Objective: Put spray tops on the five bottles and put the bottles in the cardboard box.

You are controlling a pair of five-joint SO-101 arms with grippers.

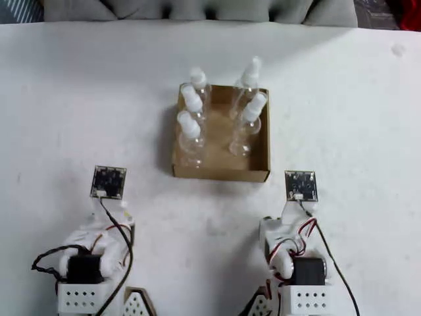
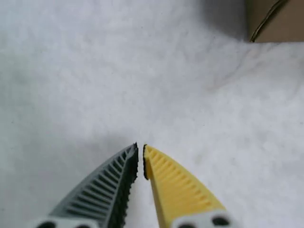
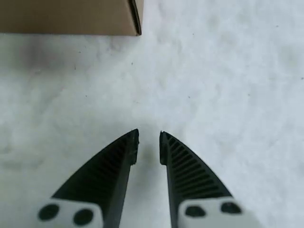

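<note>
Looking down over the white desk (image 1: pixel 66 99) and finding the cardboard box (image 1: pixel 220 174) near its middle, open at the top. Holding all five bottles (image 1: pixel 191 141) upright inside, three in a row along one side wall and two along the other, each one clear and wearing a white spray top (image 1: pixel 187 123). Leaving a bare strip of box floor between the two rows. Keeping the left arm (image 1: pixel 85 263) and the right arm (image 1: pixel 296 263) folded low at the near edge of the desk, well apart from each other, one to either side of the box and both short of it. Pointing the left fingers (image 2: pixel 134 153), one grey and one yellow, down at bare desk with the tips all but touching and nothing between them, a corner of the box (image 2: pixel 273 21) lying farther off. Pointing the right fingers (image 3: pixel 130 145), both black, at bare desk too, with a narrow gap between the tips and nothing in it, the near wall and a corner of the box (image 3: pixel 66 16) sitting beyond them, apart from the tips.
</note>
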